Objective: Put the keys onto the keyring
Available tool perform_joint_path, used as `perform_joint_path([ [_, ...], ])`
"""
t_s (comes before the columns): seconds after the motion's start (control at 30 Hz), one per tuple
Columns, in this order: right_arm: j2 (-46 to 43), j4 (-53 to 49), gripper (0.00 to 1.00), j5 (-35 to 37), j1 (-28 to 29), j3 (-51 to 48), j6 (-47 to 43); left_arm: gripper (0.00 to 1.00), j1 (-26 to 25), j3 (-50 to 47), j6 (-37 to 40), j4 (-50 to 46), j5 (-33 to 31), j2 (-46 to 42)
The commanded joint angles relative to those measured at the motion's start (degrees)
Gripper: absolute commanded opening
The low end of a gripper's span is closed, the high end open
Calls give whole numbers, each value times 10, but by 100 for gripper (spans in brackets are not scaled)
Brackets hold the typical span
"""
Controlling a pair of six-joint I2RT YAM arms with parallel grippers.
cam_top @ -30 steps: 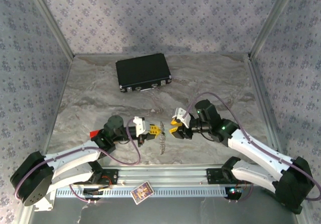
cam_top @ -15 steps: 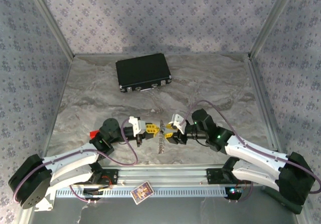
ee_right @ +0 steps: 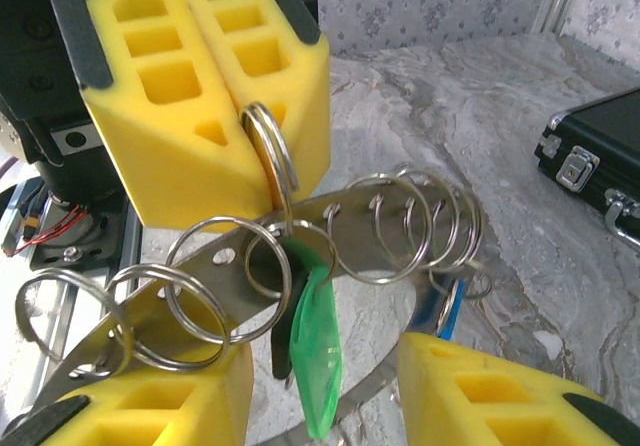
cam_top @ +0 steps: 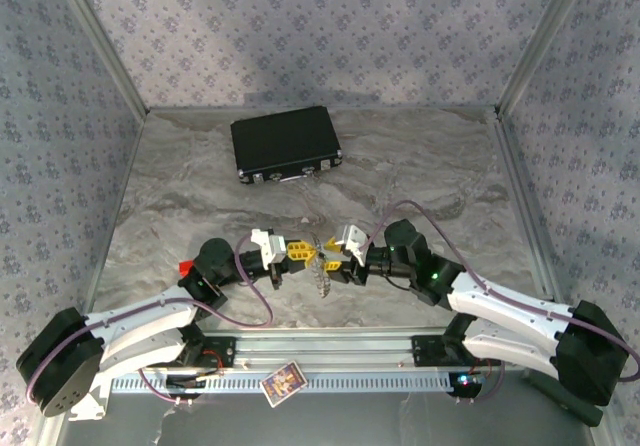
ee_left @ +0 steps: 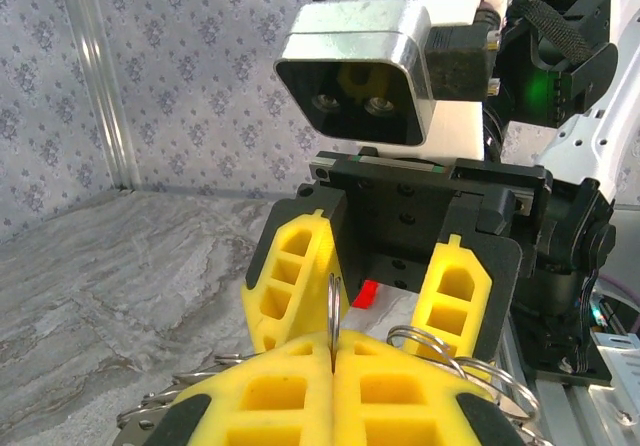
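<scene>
- Red block (cam_top: 187, 267): lies on the counter (cam_top: 420, 166) beside the left arm, well apart from the work.
- Left claw (ee_right: 240, 106): clenched, its yellow foam fingers pinching one split ring (ee_right: 268, 146) edge-on. The rest of the bunch appears to hang from this single hold.
- Keyring (ee_right: 350, 228): a flat metal band carrying a row of split rings, held above the counter between the two claws.
- Green key (ee_right: 315, 351): hangs from a split ring just below the pinched one. Whether it is fully threaded cannot be told.
- Blue key (ee_right: 447, 311): partly hidden behind the band, under the right-hand rings.
- Right claw (ee_left: 381, 284): released, its fingers standing apart on either side of the green key, with the band lying against one finger.
- Likely hazards:
  - The thin ring may twist or slip in the soft foam, dropping the bunch.
  - The right claw, on closing, may snag neighbouring rings instead of the key.
  - The claws stand close enough that a small misjudged advance may make them collide.
  - A half-threaded key may work free.
</scene>
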Motion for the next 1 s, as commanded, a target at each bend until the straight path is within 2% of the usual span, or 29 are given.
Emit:
perform_joint_path([
  [0.0, 3, 30, 41, 15, 4, 1, 3, 0, 1, -3, -11, 40, 1, -14],
  [0.43, 20, 26, 23, 6, 4, 21, -16, 0, 1, -7, -13, 25, -3, -36],
  [0.73, 15, 23, 31, -6, 6, 29, -22, 0, 1, -10, -14, 23, -5, -39],
  [0.87, 15, 21, 28, -6, 10, 36, -27, 0, 1, -10, -13, 23, -4, -39],
  [0.97, 14, 24, 22, -5, 10, 37, -29, 0, 1, -10, -14, 23, -4, -38],
])
